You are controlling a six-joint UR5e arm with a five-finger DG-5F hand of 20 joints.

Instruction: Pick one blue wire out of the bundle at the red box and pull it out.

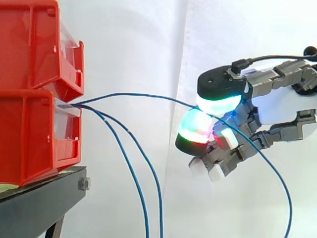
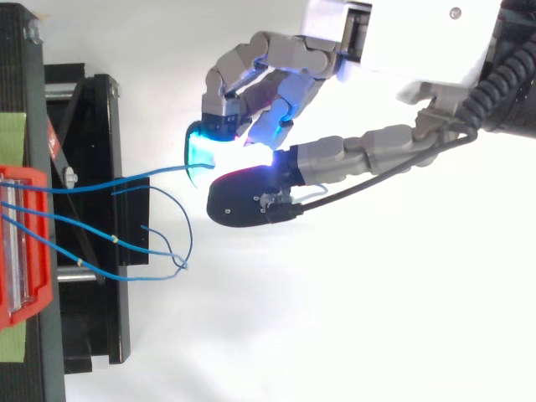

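Blue wire (image 1: 138,94) from the red box (image 1: 34,139) is pinched between the hand's (image 1: 282,106) fingers (image 1: 195,131); contact hidden by glow.

Nothing to read from where I stand: the red bins (image 1: 25,139) show no lettering I can make out, the strip of green tape (image 2: 12,138) is bare, and the black stand (image 1: 39,203) carries no mark, number or sign.
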